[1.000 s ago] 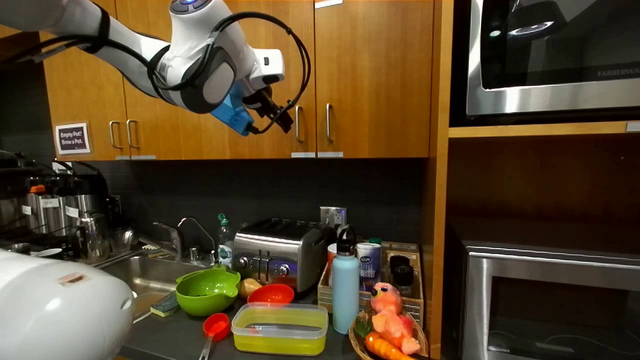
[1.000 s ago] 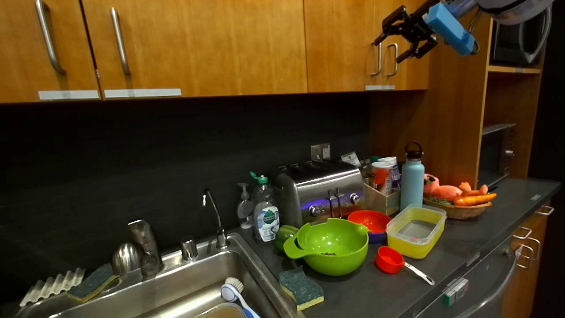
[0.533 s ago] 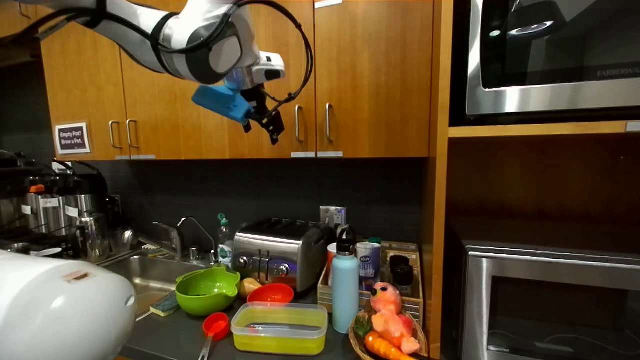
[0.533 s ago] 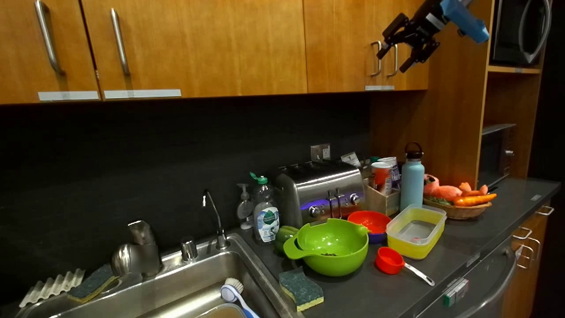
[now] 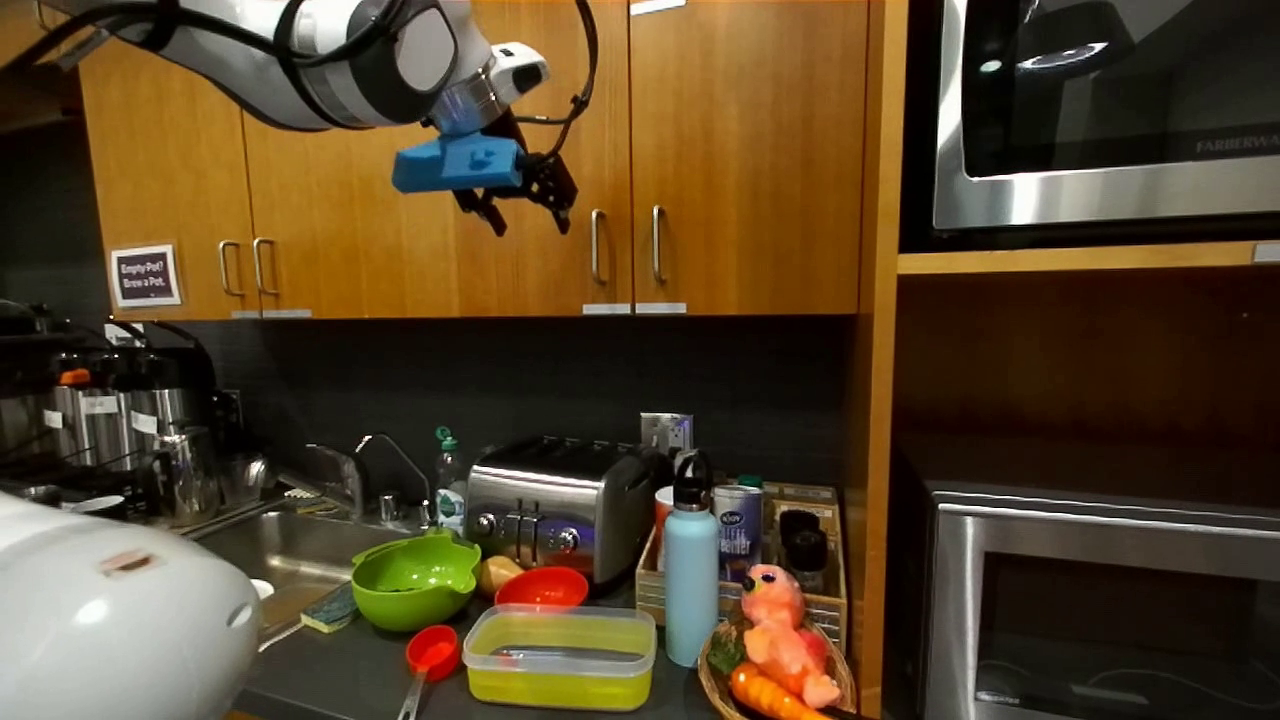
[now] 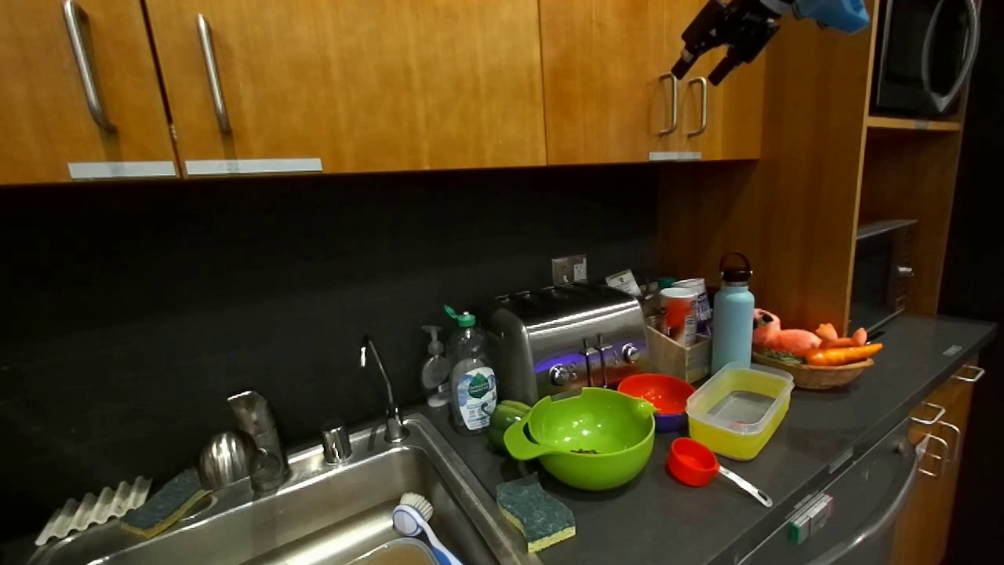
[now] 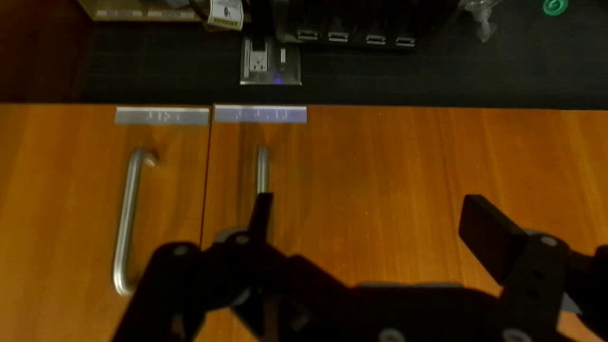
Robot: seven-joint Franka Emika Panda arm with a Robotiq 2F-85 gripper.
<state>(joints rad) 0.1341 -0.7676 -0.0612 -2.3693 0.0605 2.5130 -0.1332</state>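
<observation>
Claw (image 5: 531, 230) spread wide, nothing between its fingers. In an exterior view, nearest cabinet handle (image 5: 597, 247) lies at 3 o'clock, apart; long axis upright, 12-to-6.

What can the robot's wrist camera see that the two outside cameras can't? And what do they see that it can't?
Only the wrist view shows pale marks on the two label strips near the gripper, though I can't read them.

Only the exterior views show the green bowl, blue bottle, red measuring cup, yellow container and pink toy.

All three views show the open gripper, the cupboard handles and the wall outlet.
</observation>
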